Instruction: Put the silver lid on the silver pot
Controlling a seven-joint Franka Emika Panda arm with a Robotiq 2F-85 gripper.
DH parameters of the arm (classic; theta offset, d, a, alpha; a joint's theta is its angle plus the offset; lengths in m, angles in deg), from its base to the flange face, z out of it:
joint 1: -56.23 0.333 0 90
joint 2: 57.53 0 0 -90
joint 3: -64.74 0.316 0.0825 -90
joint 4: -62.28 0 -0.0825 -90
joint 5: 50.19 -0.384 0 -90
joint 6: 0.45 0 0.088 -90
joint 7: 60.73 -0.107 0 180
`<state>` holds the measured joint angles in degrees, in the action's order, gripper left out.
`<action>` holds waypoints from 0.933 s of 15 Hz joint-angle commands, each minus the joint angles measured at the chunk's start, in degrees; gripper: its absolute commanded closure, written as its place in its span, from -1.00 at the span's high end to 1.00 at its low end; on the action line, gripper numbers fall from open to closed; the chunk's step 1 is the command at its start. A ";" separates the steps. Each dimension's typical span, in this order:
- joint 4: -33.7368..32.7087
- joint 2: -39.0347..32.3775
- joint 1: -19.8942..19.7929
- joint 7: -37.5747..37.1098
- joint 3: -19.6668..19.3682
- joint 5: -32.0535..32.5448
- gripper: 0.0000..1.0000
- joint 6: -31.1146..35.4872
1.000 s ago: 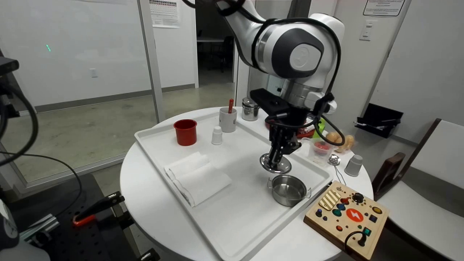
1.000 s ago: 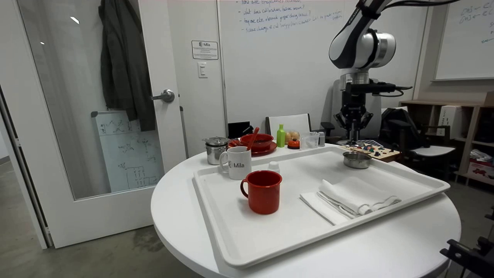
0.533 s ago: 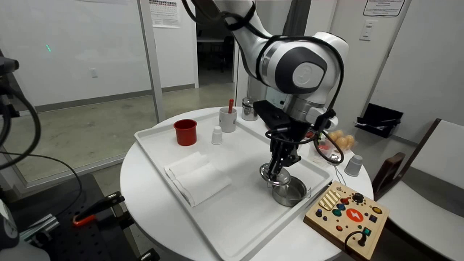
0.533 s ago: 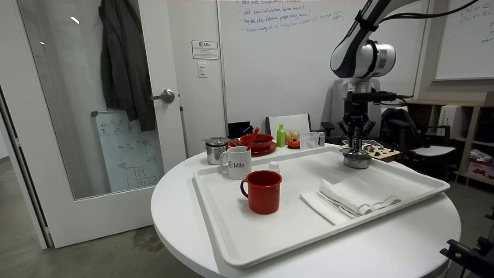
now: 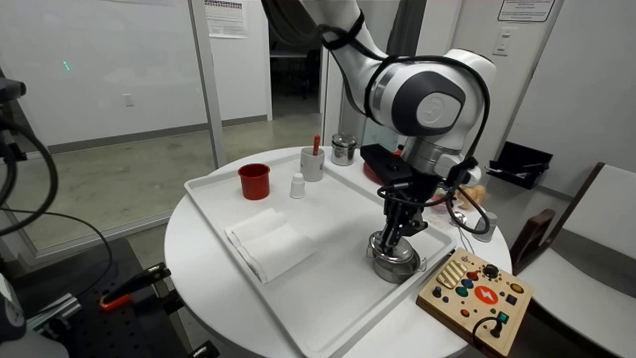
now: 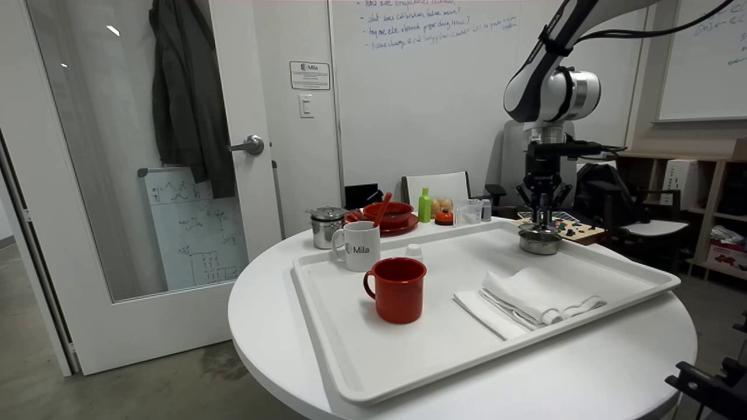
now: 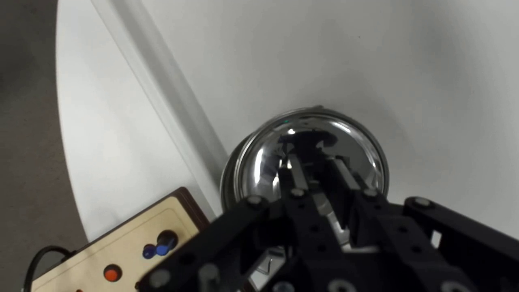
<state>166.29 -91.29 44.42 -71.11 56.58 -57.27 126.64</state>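
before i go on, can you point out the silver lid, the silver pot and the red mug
Silver lid (image 7: 352, 148), in the wrist view: on its shiny upper face.
Silver pot (image 5: 395, 274), in an exterior view: on its outer wall.
Red mug (image 6: 399, 296), in an exterior view: on the middle of its side.

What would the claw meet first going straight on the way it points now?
Probably the silver pot, met by the silver lid that the claw holds over it, looking off-centre; whether those two touch is unclear.

Room lies between cloth (image 5: 271, 244) and silver pot (image 5: 394, 273); tray rim (image 7: 156, 81) stands beyond.
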 commanded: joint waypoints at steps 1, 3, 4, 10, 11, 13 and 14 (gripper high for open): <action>-3.52 -3.19 1.02 -1.74 -0.40 0.06 -0.81 -0.01; -4.64 -4.61 1.52 -2.25 -0.43 0.38 -0.81 -0.13; -5.16 -5.21 1.67 -2.43 -0.43 0.41 -0.81 -0.23; -7.12 -6.77 1.21 -2.77 -0.68 0.00 -0.81 -0.64; -7.25 -6.85 1.04 -2.73 -0.77 -0.08 -0.81 -0.59; -7.42 -7.06 0.66 -2.68 -0.86 -0.30 -0.81 -0.49; -7.52 -7.15 0.53 -2.68 -0.89 -0.33 -0.81 -0.48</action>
<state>160.80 -96.45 45.18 -73.09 56.14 -57.13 126.56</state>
